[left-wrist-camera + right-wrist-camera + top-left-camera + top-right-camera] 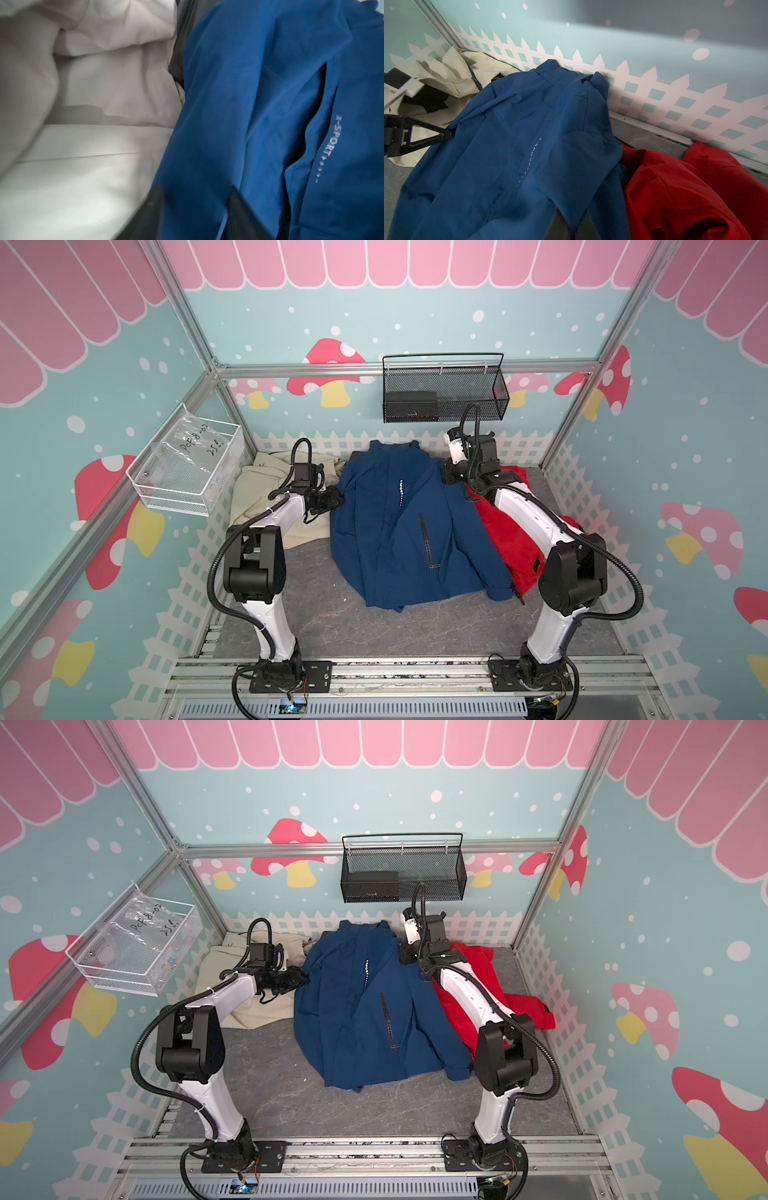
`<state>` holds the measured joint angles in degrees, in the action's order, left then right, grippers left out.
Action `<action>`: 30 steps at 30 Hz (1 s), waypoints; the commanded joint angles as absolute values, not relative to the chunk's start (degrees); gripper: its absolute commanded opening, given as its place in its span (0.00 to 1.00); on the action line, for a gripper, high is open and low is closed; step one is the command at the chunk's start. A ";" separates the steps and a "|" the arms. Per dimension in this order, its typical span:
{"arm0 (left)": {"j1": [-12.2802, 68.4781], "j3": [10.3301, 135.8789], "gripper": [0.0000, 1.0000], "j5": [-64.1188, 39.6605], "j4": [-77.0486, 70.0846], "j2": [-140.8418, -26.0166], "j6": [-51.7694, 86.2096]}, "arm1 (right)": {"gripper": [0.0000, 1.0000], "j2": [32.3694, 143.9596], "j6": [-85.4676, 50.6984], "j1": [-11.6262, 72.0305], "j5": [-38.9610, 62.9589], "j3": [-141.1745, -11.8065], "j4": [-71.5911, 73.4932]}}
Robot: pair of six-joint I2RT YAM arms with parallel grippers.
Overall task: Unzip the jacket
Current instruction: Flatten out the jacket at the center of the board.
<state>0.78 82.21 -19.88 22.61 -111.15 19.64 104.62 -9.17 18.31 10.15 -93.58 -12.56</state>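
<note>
Seeing jacket [399,531] spread on mat [332,626], collar against back wall [340,443], between cream cloth [257,497] and red cloth [515,539]. Pinching its shoulder fabric tight in right gripper [446,477]. Meeting its other edge with left gripper [339,499], jaws apart, blue fabric between.

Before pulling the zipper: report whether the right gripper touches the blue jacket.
Touching. Right wrist view: blue jacket fabric sits pinched in the right gripper, jaws shut.
</note>
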 commanded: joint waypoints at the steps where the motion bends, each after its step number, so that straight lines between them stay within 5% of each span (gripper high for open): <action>1: 0.88 85.81 0.19 -21.29 20.96 -113.02 19.60 | 0.00 103.43 -9.41 18.02 11.31 -93.64 -9.80; 4: 0.79 89.21 0.00 -21.03 22.89 -111.37 17.41 | 0.00 103.03 -8.64 17.69 11.98 -94.47 -9.83; 17: -4.16 100.36 0.00 -6.38 34.28 -85.88 13.18 | 0.00 90.56 -6.59 11.16 10.51 -90.61 -7.63; 30: -8.25 109.82 0.00 -2.69 35.23 -75.26 13.71 | 0.00 78.55 -5.01 6.51 13.82 -88.41 -2.87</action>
<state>-6.52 105.95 -6.90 36.21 -77.93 14.50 83.26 -6.28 7.64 13.78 -89.32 -8.45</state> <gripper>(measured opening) 0.047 0.047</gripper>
